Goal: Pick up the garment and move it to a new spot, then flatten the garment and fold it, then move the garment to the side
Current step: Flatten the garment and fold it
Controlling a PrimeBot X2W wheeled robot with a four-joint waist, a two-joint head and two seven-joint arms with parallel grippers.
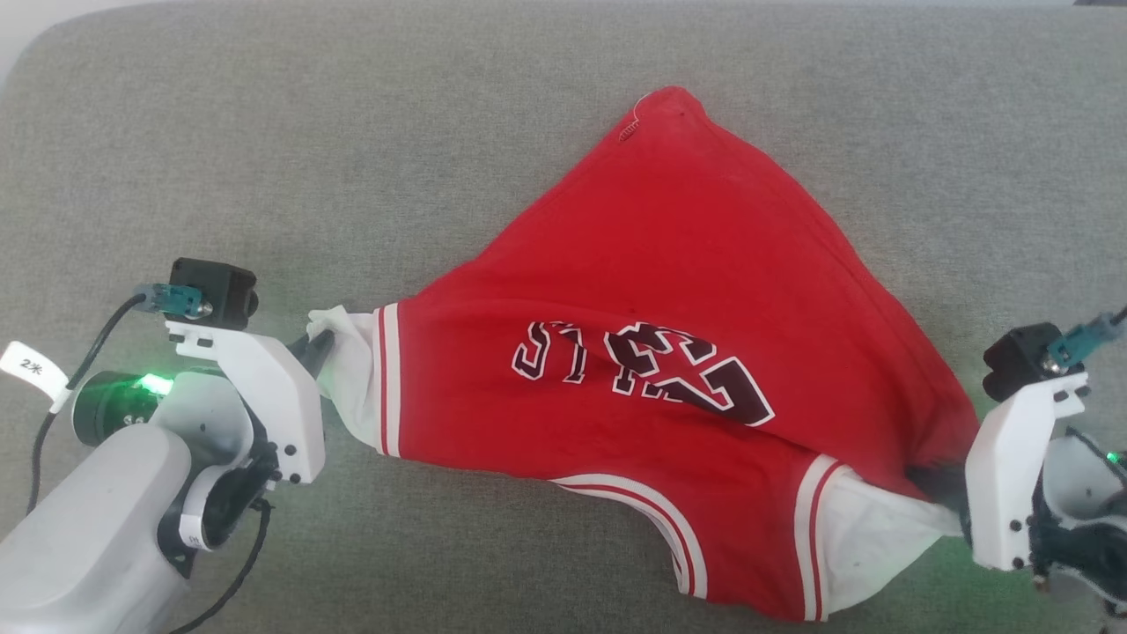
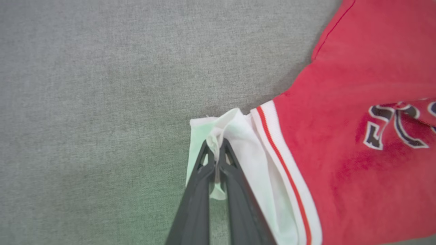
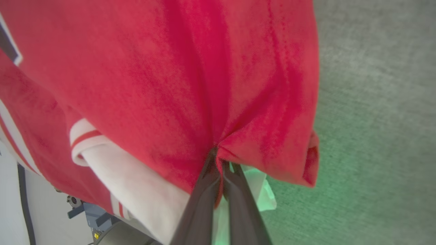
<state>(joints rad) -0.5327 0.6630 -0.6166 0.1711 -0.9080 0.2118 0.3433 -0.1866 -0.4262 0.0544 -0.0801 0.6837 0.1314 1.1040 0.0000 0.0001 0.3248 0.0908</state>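
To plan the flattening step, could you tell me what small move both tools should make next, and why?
Probably draw the left tool and right tool slightly apart: they pinch the white sleeve and bunched red cloth, and the garment lies creased between them.

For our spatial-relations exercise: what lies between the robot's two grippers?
The garment, stretched between the left gripper and the right gripper, each shut on one end; the head view shows it.

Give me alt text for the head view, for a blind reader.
A red jersey-style shirt with white sleeves and dark lettering is stretched between two grippers over a grey fabric surface. The left gripper pinches one white sleeve; the right gripper grips bunched cloth by the other.
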